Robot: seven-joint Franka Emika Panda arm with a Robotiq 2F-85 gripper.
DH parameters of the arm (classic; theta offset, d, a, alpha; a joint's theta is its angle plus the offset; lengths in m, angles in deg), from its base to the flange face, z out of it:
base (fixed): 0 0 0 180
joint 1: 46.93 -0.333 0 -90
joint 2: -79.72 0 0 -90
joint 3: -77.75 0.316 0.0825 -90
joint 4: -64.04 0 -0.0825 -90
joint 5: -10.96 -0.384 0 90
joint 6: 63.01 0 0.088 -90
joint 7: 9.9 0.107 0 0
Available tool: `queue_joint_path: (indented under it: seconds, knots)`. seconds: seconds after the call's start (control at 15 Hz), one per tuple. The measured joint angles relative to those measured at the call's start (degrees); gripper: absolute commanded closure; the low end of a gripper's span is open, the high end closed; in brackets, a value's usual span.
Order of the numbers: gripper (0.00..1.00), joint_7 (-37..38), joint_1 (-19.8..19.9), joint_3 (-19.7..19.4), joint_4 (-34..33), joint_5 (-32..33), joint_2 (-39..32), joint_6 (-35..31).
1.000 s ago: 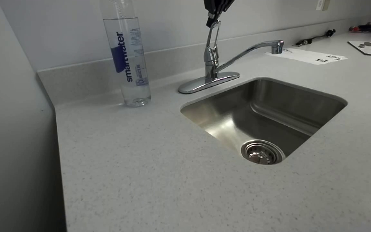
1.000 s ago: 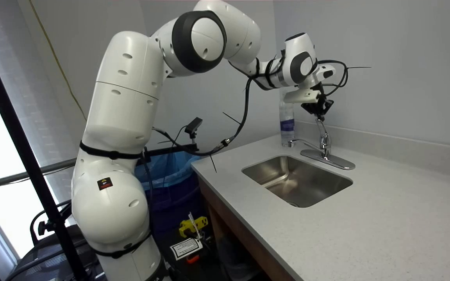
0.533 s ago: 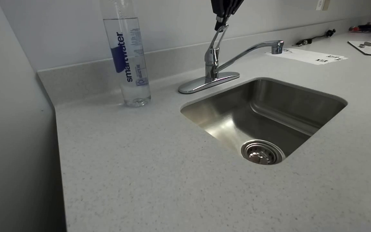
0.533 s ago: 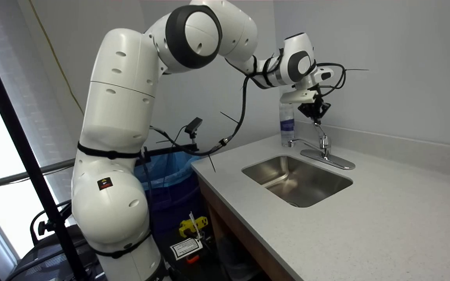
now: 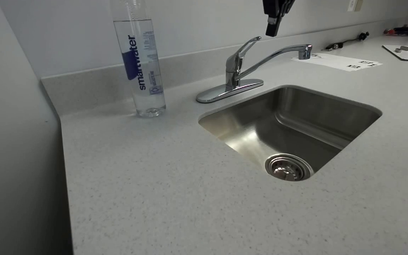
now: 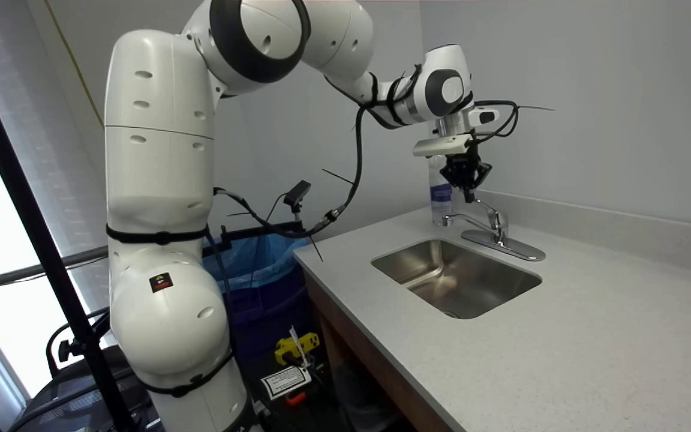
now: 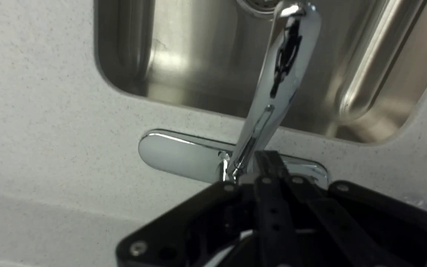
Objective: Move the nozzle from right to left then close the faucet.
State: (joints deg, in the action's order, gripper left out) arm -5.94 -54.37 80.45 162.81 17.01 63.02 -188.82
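Swung clear of the lowered faucet lever [image 5: 237, 55], the arched arm [image 6: 270, 30] hangs its gripper [image 5: 272, 30] downward, jaws together.

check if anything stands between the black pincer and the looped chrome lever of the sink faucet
Nothing visible does: in an exterior view, the shut black pincer hangs apart from the tip of the looped chrome lever, with a bare gap between. The long arched chrome spout runs lower.

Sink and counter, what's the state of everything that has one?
Nozzle: over the sink, no water visibly running
Lever handle: tilted toward the nozzle's tip
Jaws: shut, holding nothing
Bottle: upright, mostly full, top unseen
Drain: open or closed unclear
Paper: lying flat
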Motion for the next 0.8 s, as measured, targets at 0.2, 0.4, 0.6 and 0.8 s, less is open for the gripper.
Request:
queue_joint_path:
  seconds: [0.2, 0.4, 0.6, 0.8]
  knots:
    - [1.00, 0.00, 0.30, -0.01, 2.63, 0.00, 1.97, 1.14]
    - [1.00, 0.00, 0.61, -0.02, 3.91, -0.01, 3.51, 1.42]
    - [1.00, -0.07, 0.70, -0.01, 4.41, -0.29, 5.48, 1.49]
    - [1.00, -0.45, 0.85, -0.01, 4.85, -1.22, 7.99, 1.62]
